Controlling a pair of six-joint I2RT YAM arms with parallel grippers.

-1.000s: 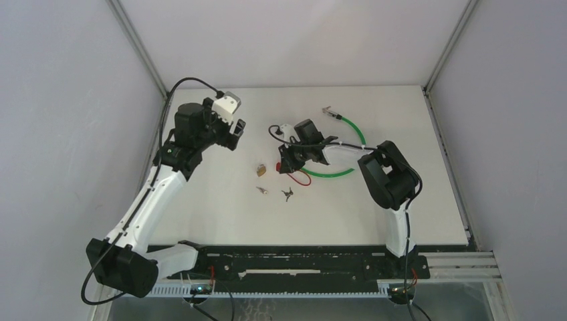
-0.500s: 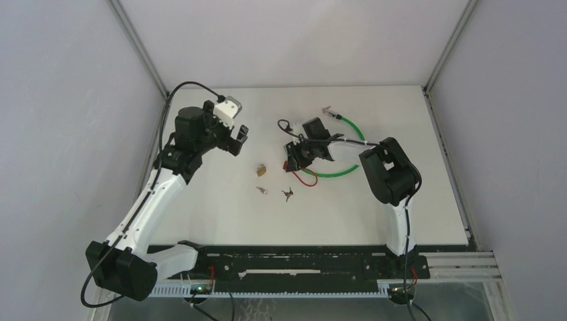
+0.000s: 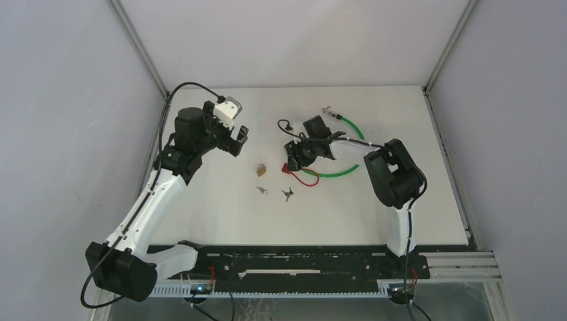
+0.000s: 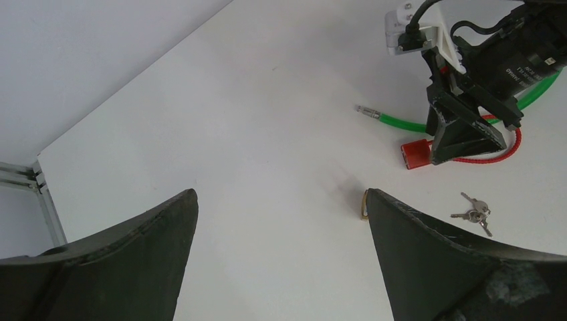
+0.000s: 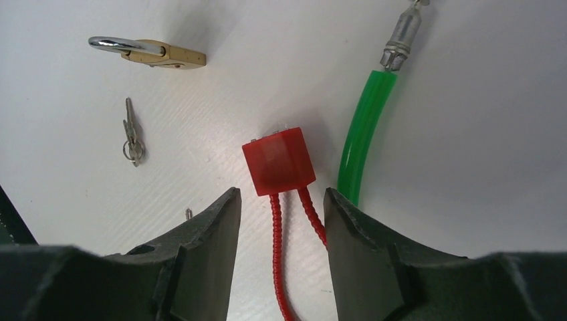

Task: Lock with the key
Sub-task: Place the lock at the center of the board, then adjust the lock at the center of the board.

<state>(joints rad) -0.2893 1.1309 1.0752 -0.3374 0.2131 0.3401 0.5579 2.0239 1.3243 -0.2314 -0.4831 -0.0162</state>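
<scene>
The brass padlock [image 3: 261, 170] lies on its side on the white table, its steel shackle [image 5: 114, 44] showing in the right wrist view. A single key [image 3: 262, 190] and a small key bunch [image 3: 287, 194] lie just in front of it. My left gripper [image 3: 239, 138] hovers up and to the left of the padlock, open wide with nothing between its fingers. My right gripper [image 3: 294, 160] is open, its fingers either side of the thin cable of a red cable lock [image 5: 279, 161], which rests on the table.
A green cable [image 3: 341, 170] with a metal tip [image 5: 400, 37] curves round the right gripper. The red cable [image 3: 306, 178] loops beside it. Grey walls stand left and right, and the table's back edge is far off.
My right gripper has opened and drawn back a little to the right, leaving the red lock on the table. My left gripper has stayed open and shifted slightly right.
</scene>
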